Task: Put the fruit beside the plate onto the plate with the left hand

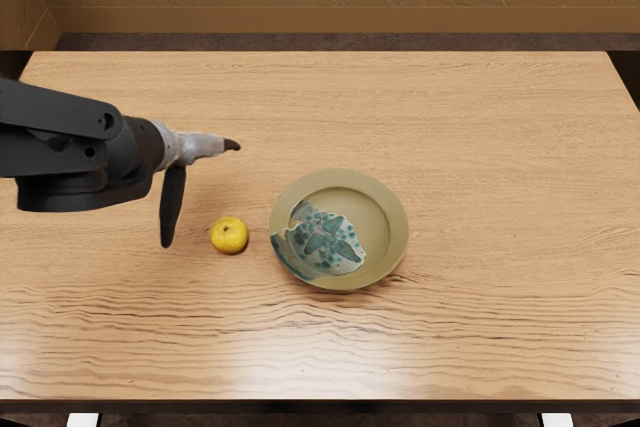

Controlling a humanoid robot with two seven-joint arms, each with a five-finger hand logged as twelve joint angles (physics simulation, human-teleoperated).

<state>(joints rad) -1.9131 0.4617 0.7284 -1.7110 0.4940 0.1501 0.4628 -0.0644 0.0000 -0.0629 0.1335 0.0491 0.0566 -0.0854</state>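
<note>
A small yellow fruit (229, 235) lies on the wooden table just left of the plate (385, 209), close to its rim but apart from it. The plate is olive-green with a blue-green patterned patch inside and holds nothing else. My left hand (195, 172) comes in from the left edge, up and to the left of the fruit. Its fingers are spread: one points right, another hangs down toward the table beside the fruit. It holds nothing. No right arm shows.
The wooden table (450, 107) runs wide behind and to the right of the plate. A brown wall stands along the far edge.
</note>
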